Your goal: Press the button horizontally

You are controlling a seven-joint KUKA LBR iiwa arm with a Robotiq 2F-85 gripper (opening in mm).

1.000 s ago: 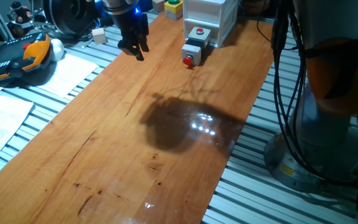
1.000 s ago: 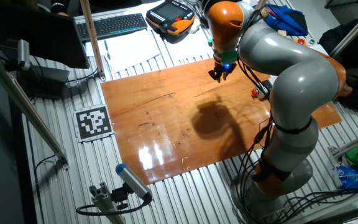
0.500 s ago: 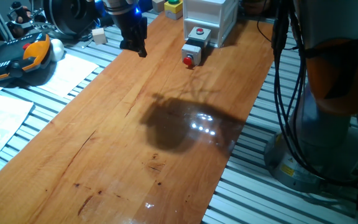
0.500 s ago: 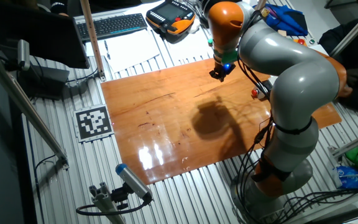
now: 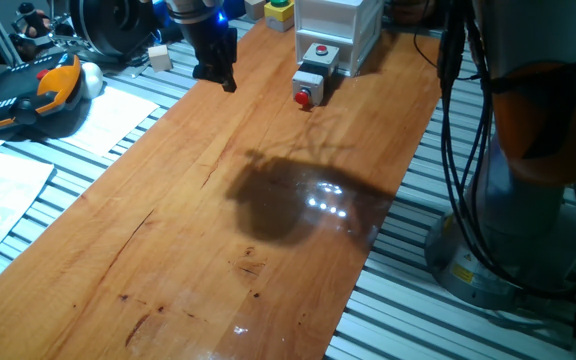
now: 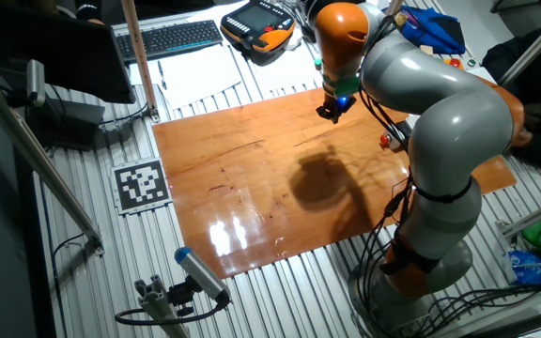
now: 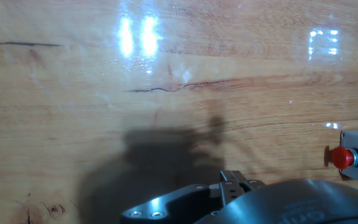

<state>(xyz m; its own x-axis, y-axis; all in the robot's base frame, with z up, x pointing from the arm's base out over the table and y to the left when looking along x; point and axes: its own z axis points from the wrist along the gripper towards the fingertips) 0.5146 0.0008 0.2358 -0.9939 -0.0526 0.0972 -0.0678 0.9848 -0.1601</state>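
The KUKA arm [image 6: 440, 141] bulks over the right side of the long wooden table [image 5: 218, 220], its big grey links bent so the wrist reaches the far end. There the gripper [image 5: 218, 78] hangs well above the wood, left of the cluster of boxes; its dark fingers point down and look pressed together in one fixed view, with no gap showing between the tips. Against the white drawer unit [image 5: 336, 28] at the far end sits the larger grey housing with the upward-facing red button [image 5: 320, 52], and just nearer than that, touching it or nearly so, is the button [image 5: 303, 96] the job is about: a small red cap sticking out sideways from a little light-grey housing. In the hand view it shows at the right edge [image 7: 342, 157], cap facing left toward open wood. It looks like stiff plastic, light enough that I would guess an off-centre shove might slide the housing instead of depressing the cap; there is nothing to grasp, only the face of the red cap to push square on. Compared with a second ago the fingers have drawn in from a spread stance, and the hand has not shifted over the last half second.
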